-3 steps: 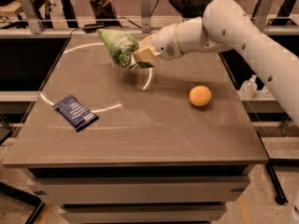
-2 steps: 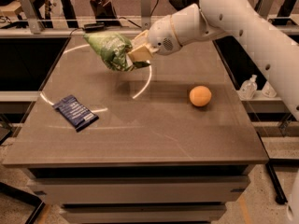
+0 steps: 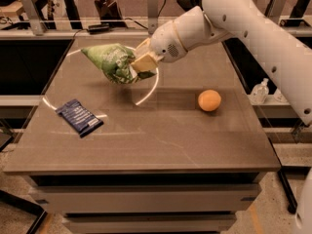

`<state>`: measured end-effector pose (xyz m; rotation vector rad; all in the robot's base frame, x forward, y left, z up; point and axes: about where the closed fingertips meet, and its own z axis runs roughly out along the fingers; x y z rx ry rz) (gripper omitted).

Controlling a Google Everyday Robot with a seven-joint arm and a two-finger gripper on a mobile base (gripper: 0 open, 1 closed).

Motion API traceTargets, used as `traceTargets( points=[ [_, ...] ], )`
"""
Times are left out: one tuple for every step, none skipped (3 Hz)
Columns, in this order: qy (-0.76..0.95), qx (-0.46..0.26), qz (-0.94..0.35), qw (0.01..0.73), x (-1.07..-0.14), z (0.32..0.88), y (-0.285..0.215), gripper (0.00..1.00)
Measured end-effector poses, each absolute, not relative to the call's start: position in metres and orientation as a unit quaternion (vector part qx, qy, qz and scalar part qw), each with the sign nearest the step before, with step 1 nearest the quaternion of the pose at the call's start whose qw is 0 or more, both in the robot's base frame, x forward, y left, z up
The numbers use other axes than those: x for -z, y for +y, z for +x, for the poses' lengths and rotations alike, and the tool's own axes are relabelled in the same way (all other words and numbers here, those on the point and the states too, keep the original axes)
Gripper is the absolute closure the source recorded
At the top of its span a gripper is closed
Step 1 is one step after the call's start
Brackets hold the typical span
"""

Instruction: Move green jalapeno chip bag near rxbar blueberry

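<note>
Nearest me: table (image 3: 161, 147), grey-brown top. Front-left on it, rxbar blueberry (image 3: 79, 117) lying flat, dark blue wrapper, pale print, can't read txt. Mid-right: orange ball (image 3: 209, 100), resting on top, well apart from bar. Further back, left of ctr: green jalapeno chip bag (image 3: 111, 62) held up off table, green/white, no legible brand. I see gripper (image 3: 142, 62) clamped on bag's right end, tan fingers (image 3: 144, 64) pinching foil. Bag well apart from bar.
</note>
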<state>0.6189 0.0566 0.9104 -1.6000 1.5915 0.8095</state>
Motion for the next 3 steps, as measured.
traceTargets(
  points=[
    [0.603, -0.330, -0.635, 0.353, -0.904, 0.603, 0.080, 1.00],
    [0.587, -0.349, -0.648, 0.337, -0.890, 0.582, 0.103, 1.00],
    [0.586, -0.351, -0.649, 0.335, -0.888, 0.581, 0.106, 0.84]
  ],
)
